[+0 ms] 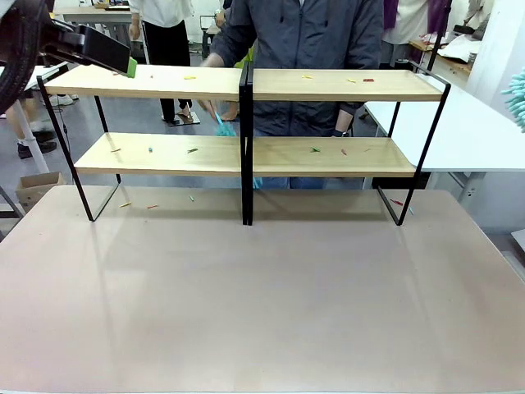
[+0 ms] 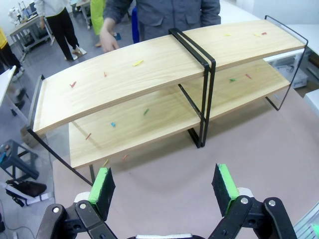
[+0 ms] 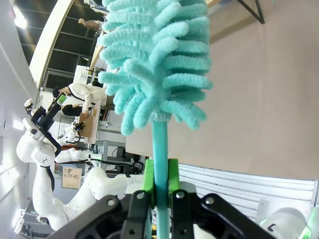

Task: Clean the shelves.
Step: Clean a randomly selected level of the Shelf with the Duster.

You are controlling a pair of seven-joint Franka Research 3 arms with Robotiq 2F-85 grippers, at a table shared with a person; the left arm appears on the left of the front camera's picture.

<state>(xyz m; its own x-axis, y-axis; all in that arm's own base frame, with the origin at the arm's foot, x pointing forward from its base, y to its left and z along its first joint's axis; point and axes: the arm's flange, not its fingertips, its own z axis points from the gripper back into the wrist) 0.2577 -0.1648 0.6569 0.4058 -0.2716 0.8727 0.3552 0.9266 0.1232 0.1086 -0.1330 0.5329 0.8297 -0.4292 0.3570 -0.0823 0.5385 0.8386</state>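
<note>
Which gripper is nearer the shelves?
Left. The left gripper hovers open by the left end of the shelves; the right gripper, clamping a duster, sits off past their right end.

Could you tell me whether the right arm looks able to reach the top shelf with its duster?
Probably yes: the right claw grips the duster off the right end of the shelves, nothing standing between.

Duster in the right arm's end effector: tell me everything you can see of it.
The duster has a fluffy mint-green head of soft chenille-like strands on a thin stick of the same colour. The right end effector is shut on the stick, green pads on either side, head pointing away from the wrist. In the front view its head shows at the right edge, clear of the shelves.
</note>
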